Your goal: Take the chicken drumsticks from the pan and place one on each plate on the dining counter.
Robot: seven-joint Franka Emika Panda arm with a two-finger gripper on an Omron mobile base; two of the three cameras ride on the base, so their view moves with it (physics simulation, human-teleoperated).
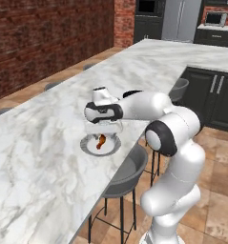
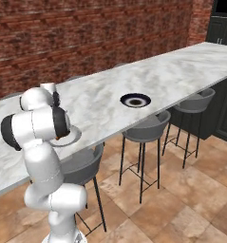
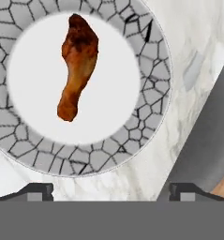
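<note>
Gripper point(image 3: 111, 191) nearest the hand camera: two dark fingertips point(image 3: 36, 191) at the bottom edge, set wide apart, nothing between them. Released.

Directly below the gripper: light grey plate point(image 3: 153, 89), crackle-patterned rim, pale plain centre. One chicken drumstick point(image 3: 77, 65) lies in the pale centre, thick end toward the top of the hand view, thin bone end toward the lower left. The drumstick is clear of both fingertips and does not reach the patterned rim.

Left base view: the arm reaches over the near edge of the desk point(image 1: 48, 143), white-grey veined marble, with the hand hanging above the grey plate point(image 1: 89, 147). The orange-brown drumstick point(image 1: 101, 141) shows on the plate under the hand. The plate sits close to the desk's edge, just above a grey stool point(image 1: 129, 174).

Right base view: second plate point(image 2: 136, 100), dark with a light centre, further along the same desk, well apart from the grey plate point(image 2: 73, 137) by the arm. Whether anything lies on the dark plate, I cannot tell. More stools point(image 2: 146, 129) line the desk's edge. Brick wall point(image 2: 86, 33) behind.
</note>
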